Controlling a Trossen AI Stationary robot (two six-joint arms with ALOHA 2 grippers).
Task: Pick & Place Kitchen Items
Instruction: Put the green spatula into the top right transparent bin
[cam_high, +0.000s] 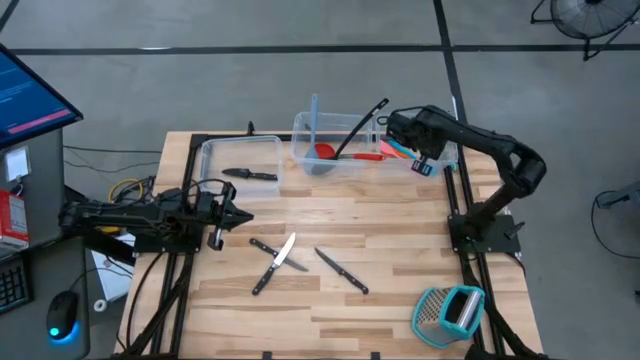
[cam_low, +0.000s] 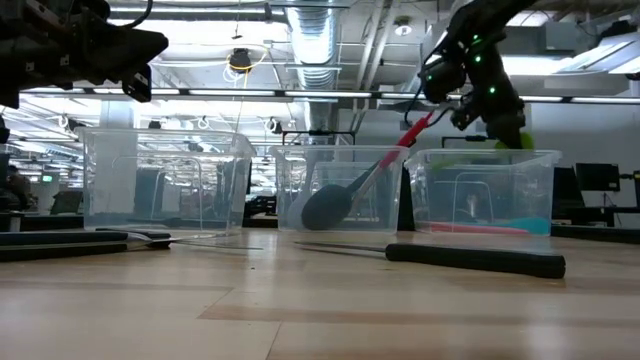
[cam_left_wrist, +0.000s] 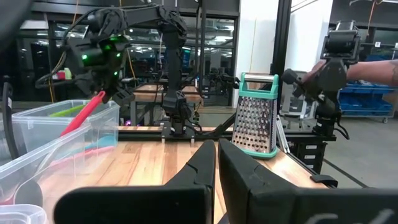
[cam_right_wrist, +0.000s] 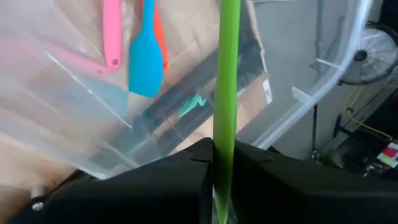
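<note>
My right gripper (cam_high: 398, 133) hangs over the far right clear bin (cam_high: 447, 152), shut on a green spatula (cam_right_wrist: 227, 74); the spatula's head is out of view. Under it in that bin lie a pink spatula (cam_right_wrist: 112, 31) and a blue spatula (cam_right_wrist: 146, 59). The middle bin (cam_high: 300, 130) holds a red spoon (cam_high: 345, 153), a black spoon (cam_high: 360, 125) and a grey-blue spatula (cam_high: 315, 120). One knife (cam_high: 250, 174) lies in the left bin (cam_high: 205, 160). Three knives (cam_high: 272, 262) (cam_high: 262, 248) (cam_high: 342, 270) lie on the table. My left gripper (cam_high: 238, 215) waits shut at the left edge. My right gripper pinches the green spatula's handle (cam_right_wrist: 222, 158) between its two fingers. The fingers slant down toward the far right bin, and the handle runs on ahead along them. The spatula is off the table; whether its far end touches the bin I cannot tell.
A teal-framed metal grater (cam_high: 450, 310) stands at the table's near right corner. The three bins stand in a row along the far edge. Bare wood shows between the knives and the bins. A monitor (cam_high: 30, 95) and a mouse stand beyond the left edge.
</note>
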